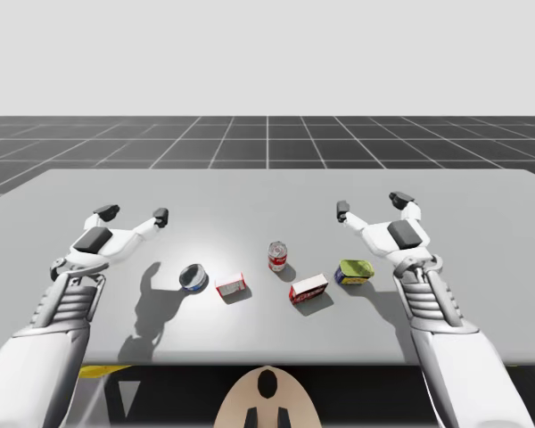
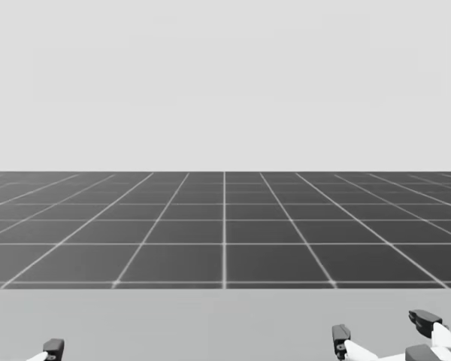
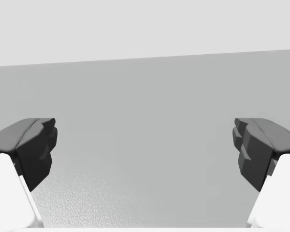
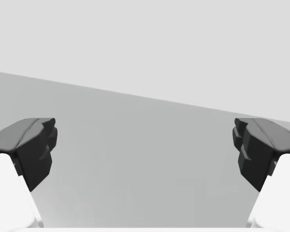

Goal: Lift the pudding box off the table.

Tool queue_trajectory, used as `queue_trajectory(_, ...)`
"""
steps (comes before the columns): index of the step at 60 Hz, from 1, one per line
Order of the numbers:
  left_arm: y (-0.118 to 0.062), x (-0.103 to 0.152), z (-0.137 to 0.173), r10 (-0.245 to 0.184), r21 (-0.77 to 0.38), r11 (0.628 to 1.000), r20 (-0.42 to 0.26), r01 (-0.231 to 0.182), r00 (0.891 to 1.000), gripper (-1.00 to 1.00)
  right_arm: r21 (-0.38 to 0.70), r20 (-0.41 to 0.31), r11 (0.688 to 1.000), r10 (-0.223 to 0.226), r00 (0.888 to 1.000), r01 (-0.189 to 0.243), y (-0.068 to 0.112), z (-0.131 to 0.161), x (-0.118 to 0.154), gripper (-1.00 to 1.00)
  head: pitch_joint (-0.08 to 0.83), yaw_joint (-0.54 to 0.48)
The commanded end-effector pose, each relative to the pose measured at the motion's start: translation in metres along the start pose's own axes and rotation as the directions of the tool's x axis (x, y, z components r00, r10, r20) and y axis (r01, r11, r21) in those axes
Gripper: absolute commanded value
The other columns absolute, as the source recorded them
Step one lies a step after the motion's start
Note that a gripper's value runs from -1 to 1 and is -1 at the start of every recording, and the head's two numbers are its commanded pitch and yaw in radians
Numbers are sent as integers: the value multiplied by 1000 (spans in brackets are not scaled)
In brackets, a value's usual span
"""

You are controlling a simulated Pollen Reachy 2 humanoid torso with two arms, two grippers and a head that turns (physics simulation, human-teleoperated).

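Left gripper [image 1: 134,214], right gripper [image 1: 371,204] both released; bring right toward 7 o'clock over pudding box [image 1: 308,288] (likely larger red-white one), straddle squarely.

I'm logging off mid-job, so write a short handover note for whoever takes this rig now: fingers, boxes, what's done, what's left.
My left gripper: fingers open, empty, over the table, left of the blue flat can.
My right gripper: fingers open, empty, beyond the yellow-green can.
Two red-and-white boxes lie on the table: the smaller box beside the blue flat can, the larger box beside the yellow-green can. Which is the pudding box I cannot tell.
Done: nothing grasped.
Left: identify, approach, grasp, lift.
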Motion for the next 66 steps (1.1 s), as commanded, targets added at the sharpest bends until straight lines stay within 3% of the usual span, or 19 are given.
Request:
queue_trajectory(1,0,0,0,-2,0,1000,0,2,1000,-1000,0,5,1000,-6,1000,6,0,1,-1,-1000,-2,-4)
queue_trajectory(17,-1,0,0,-2,1,1000,-1,2,1000,-1000,-6,6,1000,-1,1000,1,-1,0,1,-1000,59,-4)
queue_trajectory(43,0,0,0,-6,1,1000,-1,6,1000,-1000,-15,-3,1000,4,1000,-4,-1,-1,1,-1000,429,-4)
queue_trajectory(66,0,1,0,-9,-6,1000,5,9,1000,-1000,-16,-3,1000,6,1000,-6,-1,-2,1,-1000,656,-88)
